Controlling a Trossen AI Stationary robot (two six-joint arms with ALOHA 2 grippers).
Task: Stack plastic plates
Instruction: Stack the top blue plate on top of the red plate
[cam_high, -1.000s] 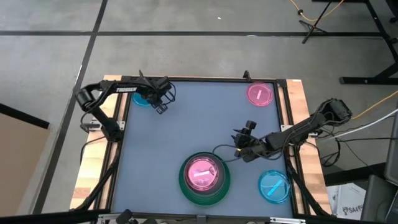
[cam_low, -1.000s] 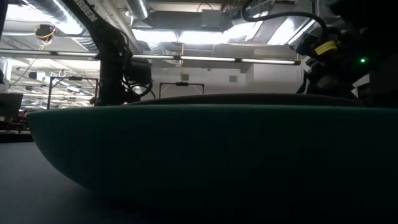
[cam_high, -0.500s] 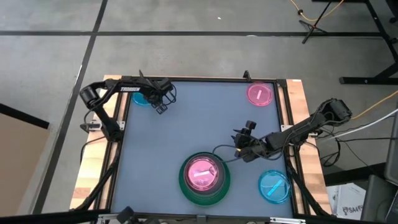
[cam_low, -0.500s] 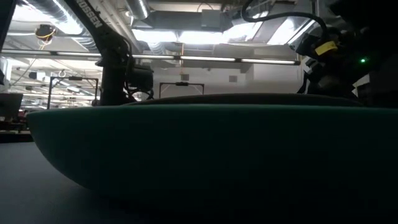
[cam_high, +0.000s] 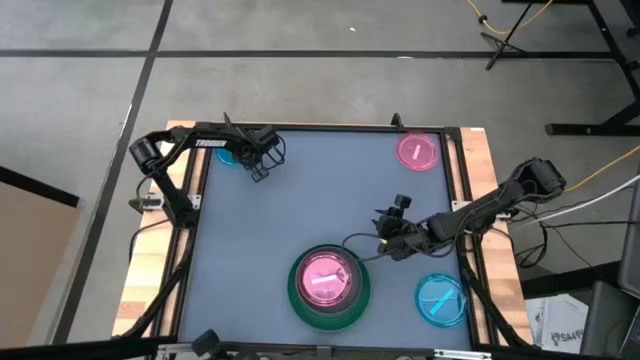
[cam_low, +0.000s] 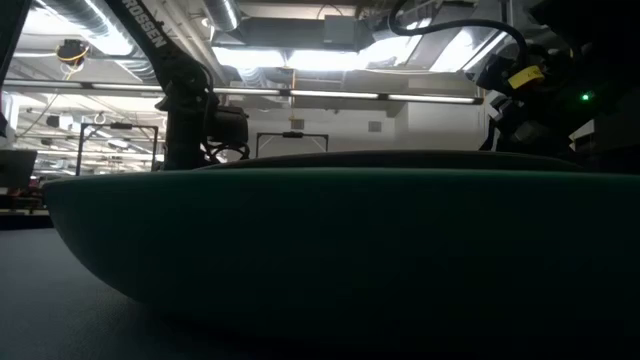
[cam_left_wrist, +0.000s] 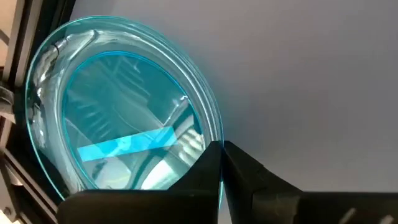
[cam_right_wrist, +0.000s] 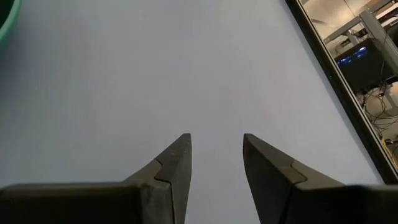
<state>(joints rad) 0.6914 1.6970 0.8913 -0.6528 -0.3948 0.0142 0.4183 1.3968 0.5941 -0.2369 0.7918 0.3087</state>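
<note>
Left gripper (cam_left_wrist: 221, 163) at table's far-left corner, fingers pinched on rim of small translucent blue plate (cam_left_wrist: 118, 121). Since a second ago arm has moved slightly right, away from corner, plate barely shifted; judged: grasp just secured, lift toward stack next.

Centre-near: large dark green plate (cam_high: 329, 295) carrying medium pink plate (cam_high: 322, 279), stack begun.

Right gripper (cam_right_wrist: 214, 158) hovers over bare mat just right of stack, fingers parted a little, empty, unchanged. Small pink striped plate (cam_high: 417, 151) far right; second translucent blue plate (cam_high: 441, 299) near right, both unstacked.

Left gripper (cam_left_wrist: 221, 163) fingers pressed together at far-left corner; right gripper (cam_right_wrist: 216, 155) fingers parted, mid-table.
</note>
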